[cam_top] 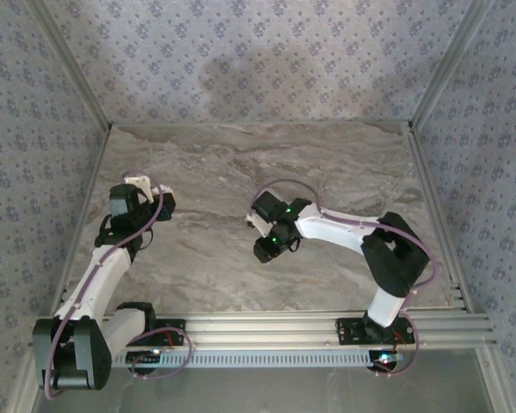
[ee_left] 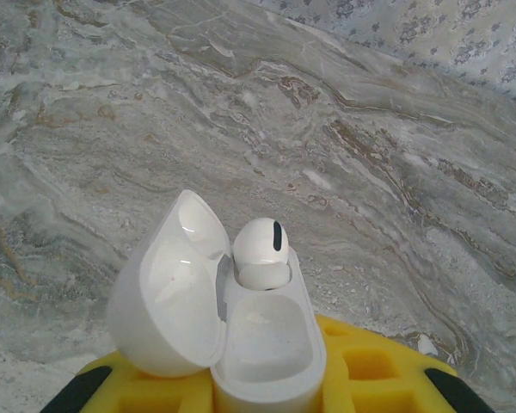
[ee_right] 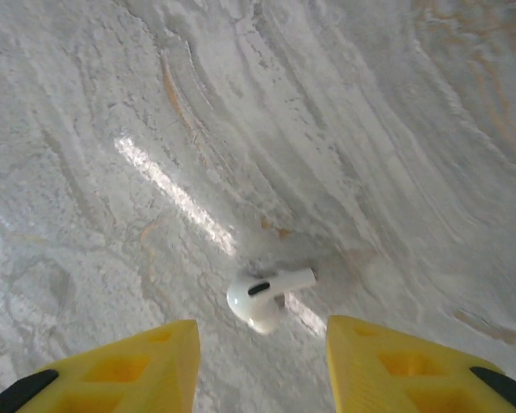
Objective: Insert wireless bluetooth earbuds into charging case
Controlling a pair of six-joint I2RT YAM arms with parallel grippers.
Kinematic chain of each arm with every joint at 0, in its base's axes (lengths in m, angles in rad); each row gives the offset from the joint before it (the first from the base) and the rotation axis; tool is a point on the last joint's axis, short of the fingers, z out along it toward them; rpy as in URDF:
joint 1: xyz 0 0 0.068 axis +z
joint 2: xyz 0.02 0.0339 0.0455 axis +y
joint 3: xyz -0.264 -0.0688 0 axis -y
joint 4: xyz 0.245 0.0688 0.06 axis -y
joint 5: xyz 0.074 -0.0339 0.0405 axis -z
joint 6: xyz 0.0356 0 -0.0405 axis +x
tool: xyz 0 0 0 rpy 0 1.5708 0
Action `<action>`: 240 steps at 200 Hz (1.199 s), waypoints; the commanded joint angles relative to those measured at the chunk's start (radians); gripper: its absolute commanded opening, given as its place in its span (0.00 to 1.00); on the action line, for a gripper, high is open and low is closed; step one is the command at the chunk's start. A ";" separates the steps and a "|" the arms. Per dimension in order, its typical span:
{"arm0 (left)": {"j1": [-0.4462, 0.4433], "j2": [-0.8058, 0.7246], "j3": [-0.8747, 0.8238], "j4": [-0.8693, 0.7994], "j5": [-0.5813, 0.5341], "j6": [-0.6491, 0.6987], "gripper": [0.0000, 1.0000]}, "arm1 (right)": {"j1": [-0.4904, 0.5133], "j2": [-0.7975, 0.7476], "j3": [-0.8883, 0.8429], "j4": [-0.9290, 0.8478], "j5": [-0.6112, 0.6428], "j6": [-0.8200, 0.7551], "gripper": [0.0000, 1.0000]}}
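While the left fingers (ee_left: 374,370) clench the open charging case (ee_left: 267,357), the right fingers (ee_right: 138,366) hang spread over the loose earbud (ee_right: 262,297).

Low in the left wrist view the case stands upright between the yellow fingers, its lid (ee_left: 168,301) swung open to the left. The seated earbud (ee_left: 261,249) is in the far socket and the near socket is bare, and holding the mouth upward probably presents that socket for the next piece. The loose earbud lies flat on the counter (ee_right: 155,129) at lower centre of the right wrist view, stem pointing right, just ahead of the gap between the released right fingers, which hold nothing and look lined up to straddle it. From above, the left arm (cam_top: 103,267) works close to the left wall (cam_top: 34,129), while the right arm (cam_top: 335,232) reaches to mid-frame with bare counter all around. A carry leftward looks unobstructed.
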 commanded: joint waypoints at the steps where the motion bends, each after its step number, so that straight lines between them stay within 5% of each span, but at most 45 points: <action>1: -0.006 -0.026 0.034 -0.001 -0.004 0.014 0.11 | 0.002 -0.049 -0.026 -0.055 0.028 -0.055 0.46; 39: -0.007 -0.022 0.036 0.001 -0.003 0.015 0.11 | 0.055 -0.003 0.010 -0.116 0.110 -0.174 0.45; 240: -0.008 -0.027 0.041 -0.017 -0.004 0.022 0.11 | 0.088 0.112 0.023 -0.054 0.031 -0.202 0.23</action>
